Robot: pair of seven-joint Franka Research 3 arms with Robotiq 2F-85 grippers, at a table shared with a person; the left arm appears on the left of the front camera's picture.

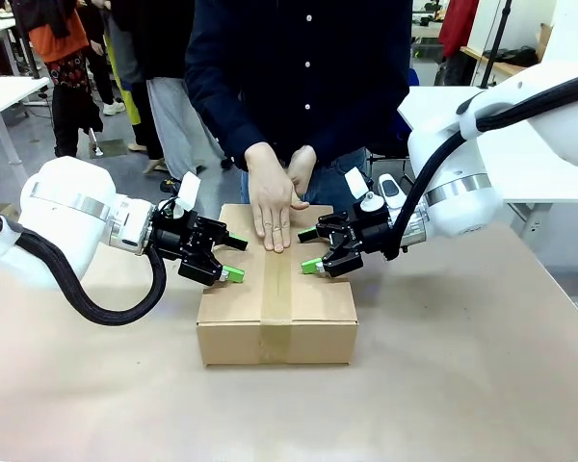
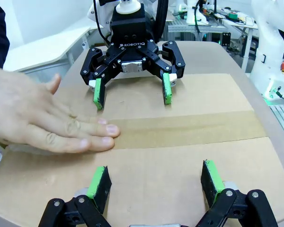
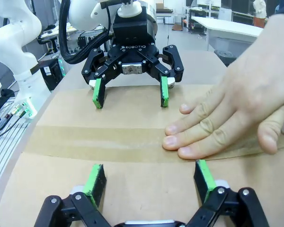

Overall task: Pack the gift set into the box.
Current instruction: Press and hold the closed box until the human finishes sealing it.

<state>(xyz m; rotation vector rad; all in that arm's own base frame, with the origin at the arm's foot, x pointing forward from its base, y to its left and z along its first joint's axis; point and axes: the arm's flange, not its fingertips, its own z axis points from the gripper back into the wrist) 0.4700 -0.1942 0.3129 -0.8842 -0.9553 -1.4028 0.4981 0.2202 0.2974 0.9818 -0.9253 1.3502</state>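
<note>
The box (image 1: pixel 308 308) stands in the middle of the table with its flaps down and a strip of brown tape (image 1: pixel 275 289) along the centre seam. A person's hand (image 1: pixel 270 207) lies flat on the tape at the far end. At the box's left top edge my left gripper (image 1: pixel 233 258) (image 2: pixel 155 182) is open, its green pads just over the cardboard. Facing it across the seam at the right edge, my right gripper (image 1: pixel 308 250) (image 3: pixel 149 182) is open too. Neither holds anything. The gift set is hidden.
The table (image 1: pixel 462 385) is covered in brown paper, with free room in front of the box and to both sides. The person (image 1: pixel 299 77) stands close against the far edge. Other people and white tables show farther back.
</note>
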